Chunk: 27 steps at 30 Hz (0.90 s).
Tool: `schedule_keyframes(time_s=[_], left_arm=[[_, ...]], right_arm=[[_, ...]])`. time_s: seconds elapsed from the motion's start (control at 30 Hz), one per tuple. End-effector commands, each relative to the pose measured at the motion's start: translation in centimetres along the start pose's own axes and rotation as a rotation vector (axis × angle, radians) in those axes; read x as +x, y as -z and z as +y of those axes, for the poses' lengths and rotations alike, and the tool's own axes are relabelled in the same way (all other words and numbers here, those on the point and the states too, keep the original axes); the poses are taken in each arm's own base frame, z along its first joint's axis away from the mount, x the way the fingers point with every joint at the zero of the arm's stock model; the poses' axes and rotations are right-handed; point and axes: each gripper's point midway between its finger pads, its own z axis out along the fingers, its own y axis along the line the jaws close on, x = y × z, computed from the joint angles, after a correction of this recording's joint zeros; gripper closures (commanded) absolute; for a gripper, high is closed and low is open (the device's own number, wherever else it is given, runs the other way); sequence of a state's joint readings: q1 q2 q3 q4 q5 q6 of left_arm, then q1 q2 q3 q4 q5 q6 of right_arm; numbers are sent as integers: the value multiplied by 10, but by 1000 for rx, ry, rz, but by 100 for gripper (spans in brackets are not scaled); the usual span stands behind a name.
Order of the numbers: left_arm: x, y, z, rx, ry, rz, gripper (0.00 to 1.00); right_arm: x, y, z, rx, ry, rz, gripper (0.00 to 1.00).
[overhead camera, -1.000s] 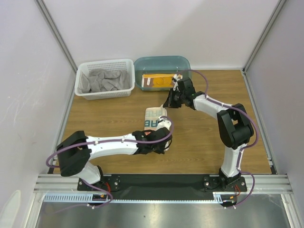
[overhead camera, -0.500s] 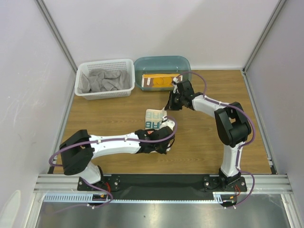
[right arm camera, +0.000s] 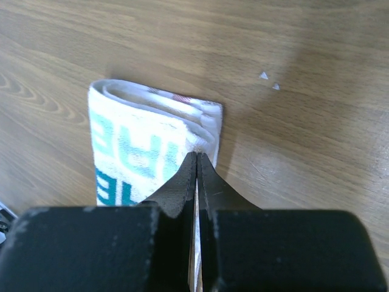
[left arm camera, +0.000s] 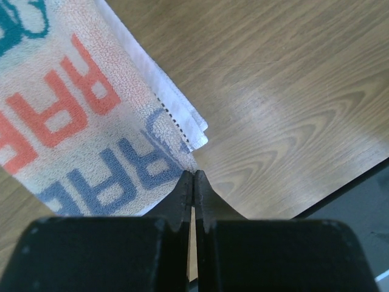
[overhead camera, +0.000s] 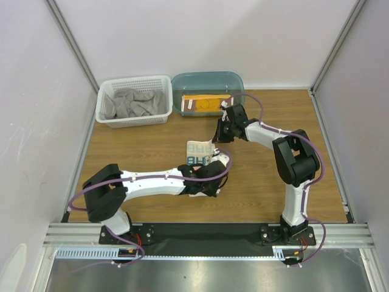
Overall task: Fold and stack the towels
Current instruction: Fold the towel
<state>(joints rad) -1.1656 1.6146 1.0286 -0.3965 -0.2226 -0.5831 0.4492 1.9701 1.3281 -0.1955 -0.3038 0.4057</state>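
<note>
The white towel (overhead camera: 197,151) with printed letters lies folded flat on the table's middle. My left gripper (overhead camera: 214,165) is shut, its tips resting at the towel's near right corner (left arm camera: 193,175); blue and red letters of the white towel (left arm camera: 79,121) fill the left part of the left wrist view. My right gripper (overhead camera: 217,138) is shut too, its tips (right arm camera: 197,156) touching the far right edge of the white towel (right arm camera: 140,146). The grey towel (overhead camera: 134,102) lies crumpled in the white basket. The brown towel (overhead camera: 206,103) with orange print lies folded in the teal tub.
The white lattice basket (overhead camera: 104,121) stands at the back left, the teal tub (overhead camera: 238,82) beside it at the back centre. Bare wood shows to the right of the towel (right arm camera: 304,121). The dark table edge (left arm camera: 364,194) lies close to the left gripper.
The left arm has slid to the right, its gripper nearer the towel's right corner. The right forearm has drawn in to the left. The towel has barely moved.
</note>
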Motion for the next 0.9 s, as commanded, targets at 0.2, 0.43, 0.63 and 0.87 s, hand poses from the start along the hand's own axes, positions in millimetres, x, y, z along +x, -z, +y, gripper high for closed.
schedule_keyframes(time_s=[0.2, 0.43, 0.63, 0.87], left_arm=[[-8, -7, -22, 60, -74, 19, 87], [-44, 23, -9, 16, -24, -92, 36], [-68, 53, 38, 3, 161, -181, 31], [-72, 78, 93, 96, 474, -347, 31]], right_arm=[[-11, -1, -4, 16, 35, -19, 100], [-28, 18, 13, -38, 67, -30, 72], [-50, 50, 28, -108, 39, -43, 56], [-53, 91, 50, -170, 6, -70, 57]])
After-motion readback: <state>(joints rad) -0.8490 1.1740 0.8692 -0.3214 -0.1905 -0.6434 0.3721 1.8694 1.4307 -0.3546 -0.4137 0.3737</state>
